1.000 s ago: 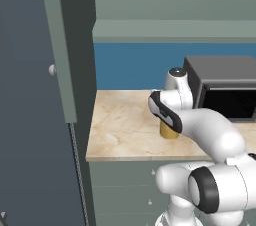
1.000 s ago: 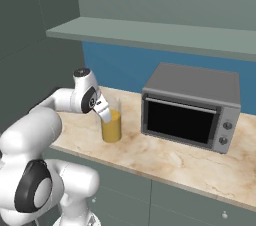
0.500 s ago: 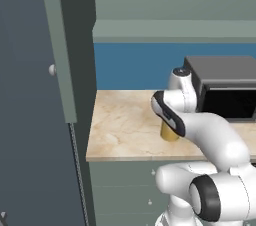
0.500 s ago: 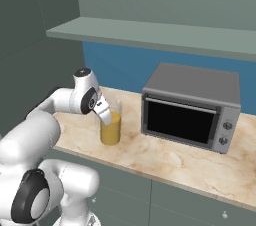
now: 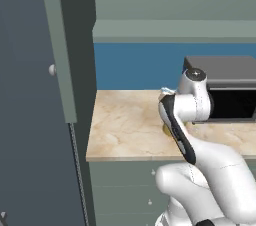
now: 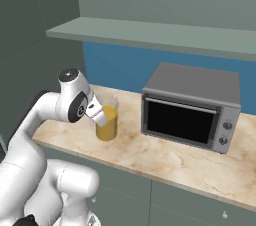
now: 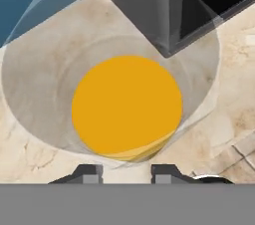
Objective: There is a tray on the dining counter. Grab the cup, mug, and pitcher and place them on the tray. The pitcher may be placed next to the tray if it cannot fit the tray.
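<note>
The pitcher [image 6: 107, 126] is a tall clear glass cylinder with orange liquid in its lower half. It is held upright just over a narrow marbled counter [image 6: 165, 156] in front of a blue backsplash. My gripper [image 6: 101, 116] comes down at a slant onto its near rim. In the hand view I look straight down into the pitcher [image 7: 127, 112], and my gripper [image 7: 128, 173] is shut on its near wall, one fingertip [image 7: 87, 172] on each side. In the left base view my arm hides all but a yellow sliver of the pitcher [image 5: 166, 131]. The tray, cup, mug and dining counter are out of view.
A grey toaster oven [image 6: 191, 106] with a dark glass door stands just right of the pitcher, also seen as the oven [image 5: 227, 90] behind my arm. A green shelf [image 6: 150, 32] hangs above. A tall dark cabinet door [image 5: 60, 45] rises at the counter's left end.
The jaws have stayed closed on the pitcher's wall. The arm has shifted slightly; the pitcher has moved with it.
</note>
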Motion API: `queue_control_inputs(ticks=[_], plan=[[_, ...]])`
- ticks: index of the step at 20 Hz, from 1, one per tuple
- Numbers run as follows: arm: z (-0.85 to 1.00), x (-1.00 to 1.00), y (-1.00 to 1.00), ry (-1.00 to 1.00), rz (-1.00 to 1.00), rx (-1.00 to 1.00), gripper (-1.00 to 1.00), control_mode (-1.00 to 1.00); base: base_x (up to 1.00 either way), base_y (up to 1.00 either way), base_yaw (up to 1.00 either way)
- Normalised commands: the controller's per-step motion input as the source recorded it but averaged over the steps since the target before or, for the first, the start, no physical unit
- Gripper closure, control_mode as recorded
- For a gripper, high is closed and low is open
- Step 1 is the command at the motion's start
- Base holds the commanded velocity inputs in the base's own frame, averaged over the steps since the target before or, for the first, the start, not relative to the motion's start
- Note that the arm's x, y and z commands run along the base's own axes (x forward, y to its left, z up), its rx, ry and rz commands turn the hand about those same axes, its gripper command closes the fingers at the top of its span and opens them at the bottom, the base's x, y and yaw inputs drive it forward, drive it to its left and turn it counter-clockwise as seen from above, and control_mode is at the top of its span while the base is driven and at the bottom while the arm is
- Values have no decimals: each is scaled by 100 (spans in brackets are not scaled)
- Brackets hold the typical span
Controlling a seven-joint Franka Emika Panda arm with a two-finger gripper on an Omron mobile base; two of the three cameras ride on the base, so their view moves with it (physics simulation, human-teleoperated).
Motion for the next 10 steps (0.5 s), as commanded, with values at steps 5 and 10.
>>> queue_control_inputs(ticks=[5, 10], plan=[[100, -52, 0, -12, 4, -14, 100, -100, 0, 0, 0], [100, -41, 0, 3, 4, -17, 100, -100, 0, 0, 0]])
